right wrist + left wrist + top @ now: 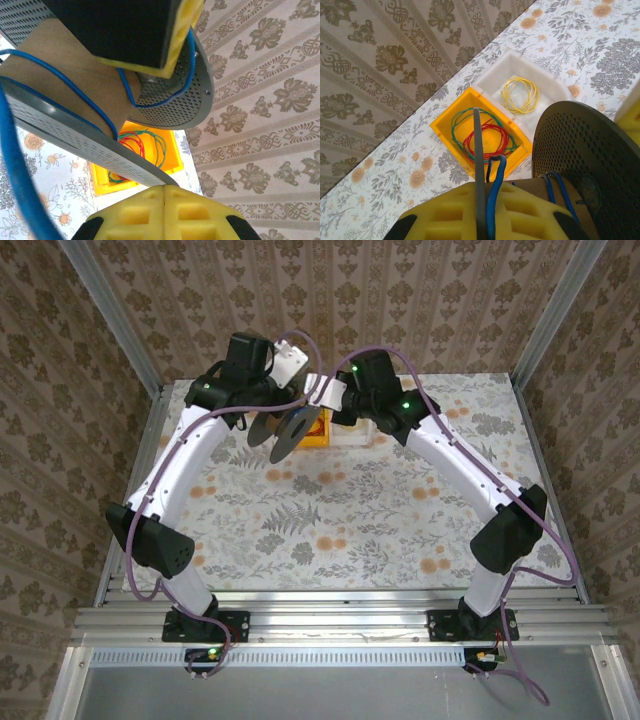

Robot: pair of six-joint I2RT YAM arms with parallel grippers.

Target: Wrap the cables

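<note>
Spool point(290, 430) held up over the table's point(330, 540) far edge, by patterned wallpaper point(330, 300). My left gripper point(480, 210) clamps its flange rim. The blue cable point(493, 200) crosses the cardboard core above my right gripper point(164, 210), whose pads are nearly closed with nothing visible between. A yellow bin point(442, 131) of coils sits below.

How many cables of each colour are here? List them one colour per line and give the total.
Blue cable: 1, running onto the spool
Yellow cable: 1
Green cable: 1
Red cable: 1
Total: 4
</note>
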